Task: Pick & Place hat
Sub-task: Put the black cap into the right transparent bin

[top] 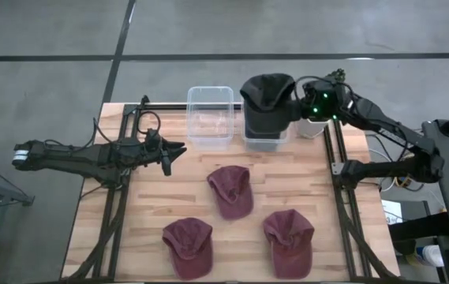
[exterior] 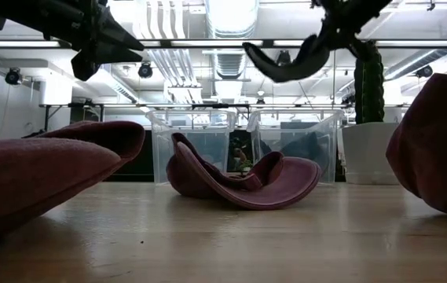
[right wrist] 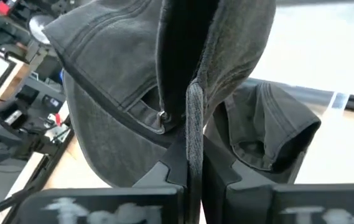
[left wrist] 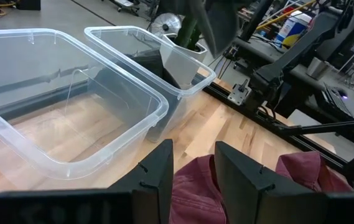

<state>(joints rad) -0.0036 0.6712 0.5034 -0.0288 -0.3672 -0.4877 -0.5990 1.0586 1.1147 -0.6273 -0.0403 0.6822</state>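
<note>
The right end effector (top: 299,101) is clamped on a dark grey hat (top: 268,88), pinching its fabric between closed fingers, and holds it in the air over the right-hand clear bin (top: 265,136). That bin already has dark fabric inside it, another grey hat by the look of the right wrist view. The step in hand appears to be the drop. To do it well, the arm should lower until the hanging crown sits inside the bin's walls, keep the brim off the rim, and only then release, since a limp hat let go from this height could catch on the edge and slide out.

The left end effector (top: 173,149) hovers with its fingers slightly parted, near the left clear bin (top: 210,114), which looks empty.

The surface (top: 153,197) is a pale wooden top on a dark metal frame. Three maroon hats lie on it: one in the middle (top: 230,189), and two nearer the front edge (top: 188,246) (top: 289,241), well apart from each other.

Beyond is an open workshop with ceiling strip lights, exposed pipes and equipment.
</note>
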